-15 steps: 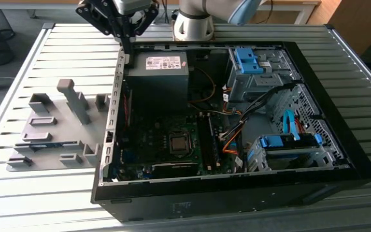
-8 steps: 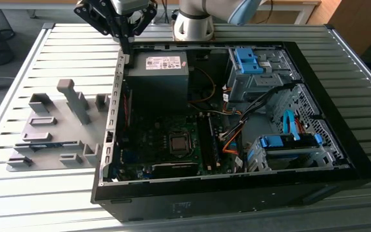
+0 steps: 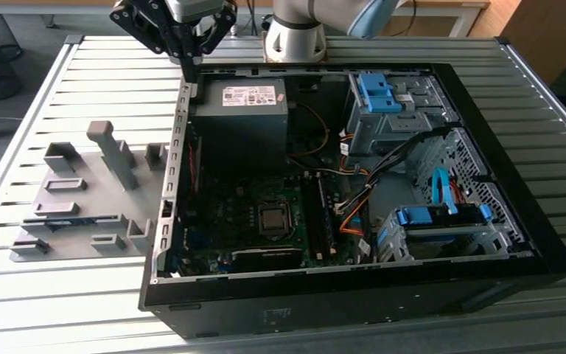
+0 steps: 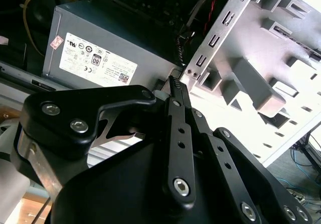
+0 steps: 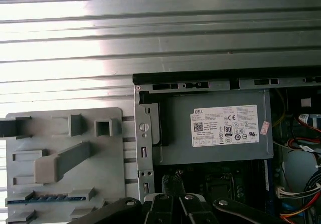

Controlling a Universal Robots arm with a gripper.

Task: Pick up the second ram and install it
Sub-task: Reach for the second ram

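Note:
The second ram (image 3: pixel 65 219) is a thin blue-green stick lying flat in a slot of the grey fixture (image 3: pixel 86 192), on the exterior view's left; in the first wrist view the ram (image 5: pixel 49 197) shows as a blue strip between grey blocks. My gripper (image 3: pixel 192 77) hangs at the far edge of the open computer case, over the case wall beside the power supply (image 3: pixel 241 110). It is well away from the ram. Its fingers meet at the tips with nothing between them, as the gripper (image 4: pixel 175 82) shows in the second wrist view.
The open black computer case (image 3: pixel 519 243) fills the middle of the slatted metal table (image 3: pixel 57 310). Inside are the motherboard (image 3: pixel 263 221) with long slots, orange cables and blue-tabbed drive cages (image 3: pixel 441 217). Tall grey fixture blocks (image 3: pixel 116 155) stand up beside the case wall.

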